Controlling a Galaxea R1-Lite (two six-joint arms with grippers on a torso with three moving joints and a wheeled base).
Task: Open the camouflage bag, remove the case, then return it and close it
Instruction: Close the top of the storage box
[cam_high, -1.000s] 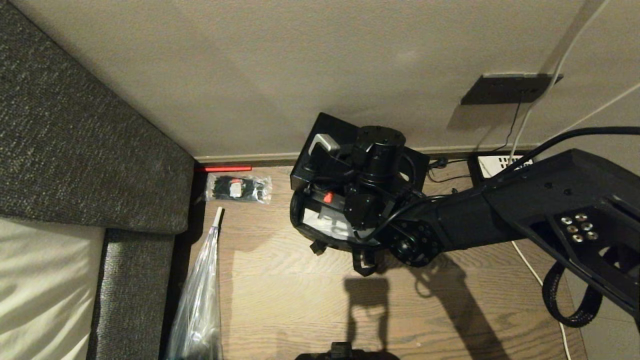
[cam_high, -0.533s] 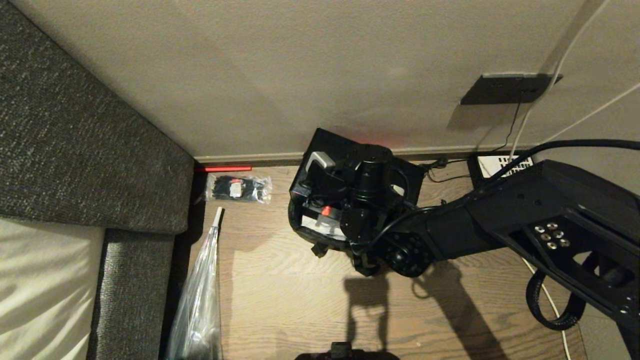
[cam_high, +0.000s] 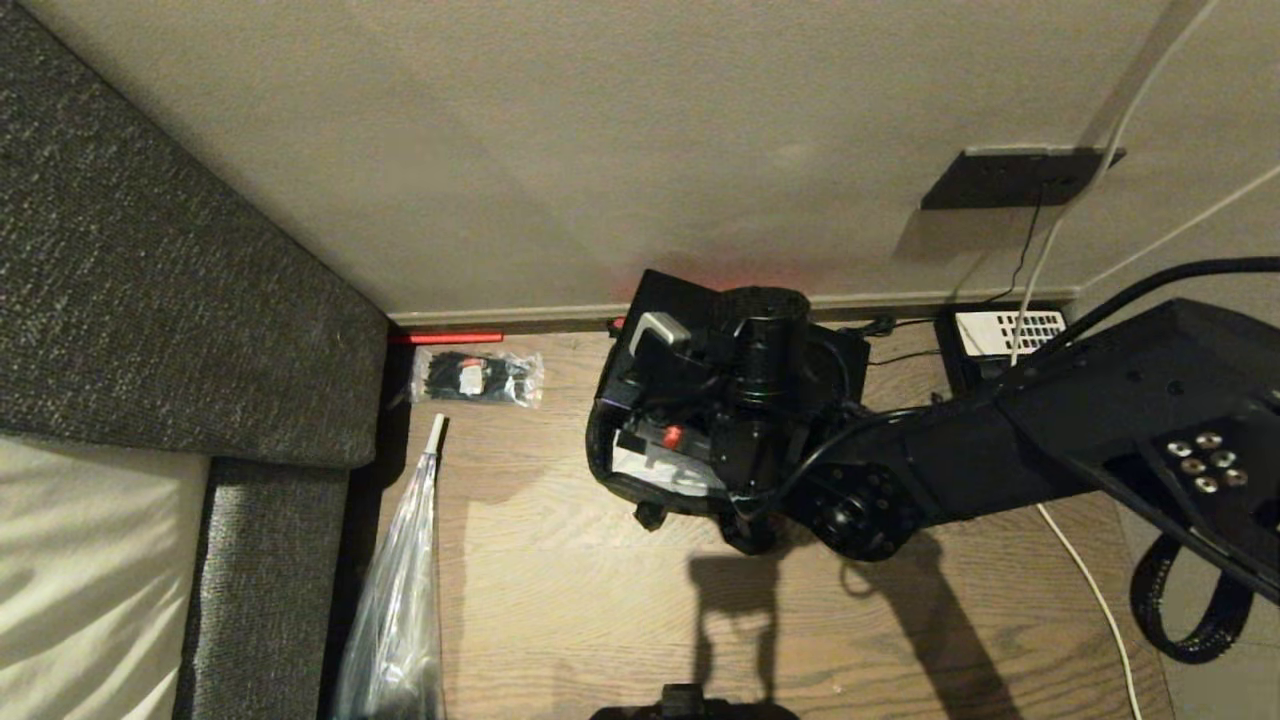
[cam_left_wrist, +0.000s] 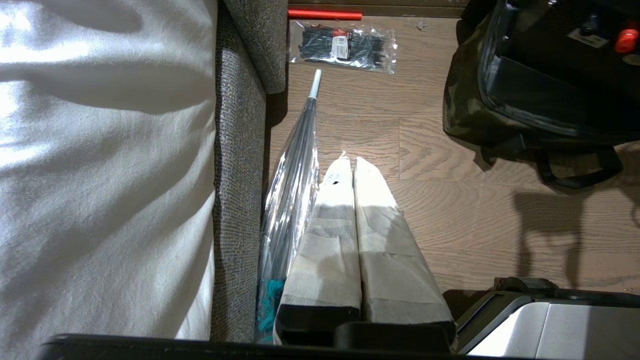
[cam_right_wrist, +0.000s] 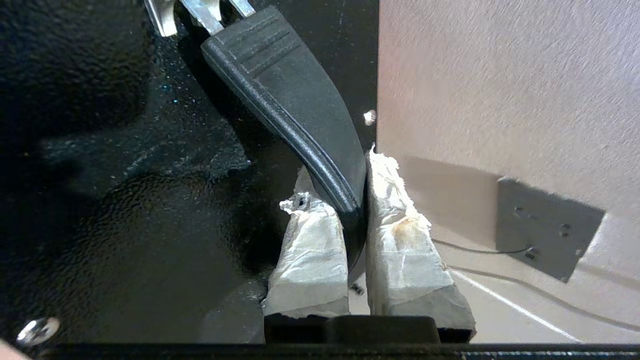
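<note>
The camouflage bag (cam_high: 612, 470) lies open on the wood floor by the wall, and its green side also shows in the left wrist view (cam_left_wrist: 462, 105). The case (cam_high: 676, 298), a flat dark box with a glittery speckled face (cam_right_wrist: 125, 165), stands tilted over the bag's opening. My right gripper (cam_right_wrist: 345, 185) is shut on the case's curved black handle (cam_right_wrist: 295, 100). In the head view my right wrist (cam_high: 760, 390) hides that grip and much of the bag's inside. My left gripper (cam_left_wrist: 348, 162) hangs shut and empty over the floor, left of the bag.
A grey upholstered bed frame (cam_high: 150, 300) fills the left side. A clear packet of black ties (cam_high: 478, 378) and a folded clear plastic umbrella (cam_high: 400, 600) lie beside it. A white vented box (cam_high: 1000, 330), cables and a wall socket (cam_high: 1020, 175) are at the right.
The right arm has shifted the case slightly right. A red glow now shows on the wall behind it.
</note>
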